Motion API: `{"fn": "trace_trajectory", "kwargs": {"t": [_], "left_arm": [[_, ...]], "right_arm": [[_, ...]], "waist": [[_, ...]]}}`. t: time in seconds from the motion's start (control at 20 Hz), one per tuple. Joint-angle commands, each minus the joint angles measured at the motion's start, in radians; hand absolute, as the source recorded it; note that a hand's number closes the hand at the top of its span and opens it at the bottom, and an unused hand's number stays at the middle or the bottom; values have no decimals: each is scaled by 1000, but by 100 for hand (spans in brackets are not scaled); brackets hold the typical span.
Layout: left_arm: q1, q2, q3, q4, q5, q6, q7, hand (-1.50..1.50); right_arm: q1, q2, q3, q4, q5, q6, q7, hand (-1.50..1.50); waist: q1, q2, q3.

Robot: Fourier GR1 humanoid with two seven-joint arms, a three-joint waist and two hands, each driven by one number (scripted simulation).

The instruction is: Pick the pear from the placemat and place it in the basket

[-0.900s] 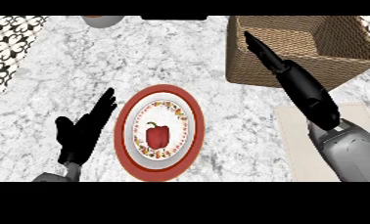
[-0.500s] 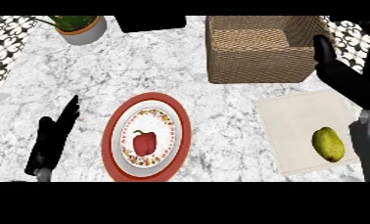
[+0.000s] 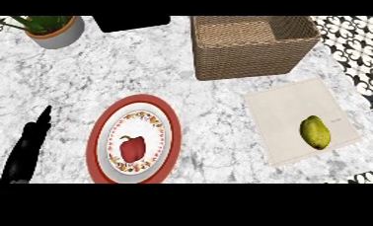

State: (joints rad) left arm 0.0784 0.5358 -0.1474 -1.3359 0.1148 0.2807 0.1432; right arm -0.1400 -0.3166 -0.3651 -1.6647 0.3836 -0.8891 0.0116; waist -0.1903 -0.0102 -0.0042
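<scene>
A green pear (image 3: 315, 132) lies on a beige placemat (image 3: 291, 106) at four o'clock on the marble desk (image 3: 131, 67), clear of the wicker basket (image 3: 251, 47) standing just beyond the mat at one o'clock. At seven o'clock, a red bell pepper (image 3: 131, 149) sits on a patterned plate (image 3: 136, 121) stacked on a red plate (image 3: 169, 121). A potted plant (image 3: 51, 28) occupies eleven o'clock. The left hand (image 3: 25, 148), fingers straight, rests at the eight o'clock edge.
</scene>
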Motion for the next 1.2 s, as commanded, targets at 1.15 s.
{"fn": "trace_trajectory", "kwargs": {"t": [1.15], "left_arm": [[-66,-28,-101,-59,-101,-17,71,0]], "right_arm": [[1107,317,612,-755,745,133,834,-150]], "waist": [[165,11,1]]}}
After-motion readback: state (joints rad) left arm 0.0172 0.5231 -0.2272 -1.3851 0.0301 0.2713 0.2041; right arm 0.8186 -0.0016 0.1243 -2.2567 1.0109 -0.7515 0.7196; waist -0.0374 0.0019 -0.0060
